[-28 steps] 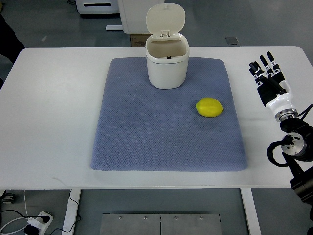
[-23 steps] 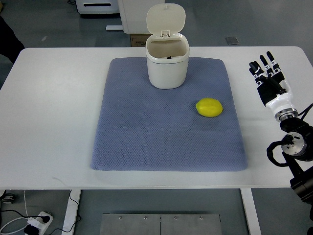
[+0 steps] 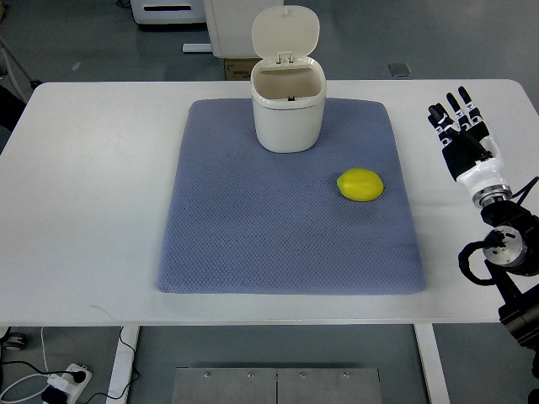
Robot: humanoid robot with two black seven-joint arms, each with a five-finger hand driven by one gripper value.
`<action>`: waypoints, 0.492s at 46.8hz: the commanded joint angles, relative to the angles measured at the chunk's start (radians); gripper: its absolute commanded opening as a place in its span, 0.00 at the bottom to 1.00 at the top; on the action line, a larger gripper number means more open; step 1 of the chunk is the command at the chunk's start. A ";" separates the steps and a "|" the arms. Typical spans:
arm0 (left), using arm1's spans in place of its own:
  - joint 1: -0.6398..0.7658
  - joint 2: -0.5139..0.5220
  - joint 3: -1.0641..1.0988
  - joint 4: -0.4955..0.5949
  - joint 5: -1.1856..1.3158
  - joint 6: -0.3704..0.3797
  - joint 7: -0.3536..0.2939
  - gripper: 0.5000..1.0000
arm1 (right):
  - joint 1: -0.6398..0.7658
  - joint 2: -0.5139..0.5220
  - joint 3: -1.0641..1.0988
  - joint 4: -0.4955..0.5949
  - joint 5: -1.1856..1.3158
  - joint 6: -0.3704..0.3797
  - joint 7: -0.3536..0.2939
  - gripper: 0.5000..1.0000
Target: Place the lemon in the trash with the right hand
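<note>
While the lemon (image 3: 360,185) is sitting untouched right of the open trash bin (image 3: 288,114), the right hand (image 3: 461,135) is hovering spread, nothing done yet.

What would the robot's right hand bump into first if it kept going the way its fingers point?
Probably nothing: the right hand points toward the table's far edge, away from the lemon.

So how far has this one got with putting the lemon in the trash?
Barely started. Already in place: the trash can stands on the blue mat with its lid flipped open. In hand: nothing; the right hand is over the table's right side, fingers spread, well apart from the lemon, which lies untouched on the mat. Left: reach, grasp, carry to the can and drop.
</note>
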 commanded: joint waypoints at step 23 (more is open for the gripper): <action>0.000 0.000 0.000 0.000 0.000 0.000 0.000 1.00 | 0.003 -0.002 -0.028 0.002 0.002 0.014 0.000 1.00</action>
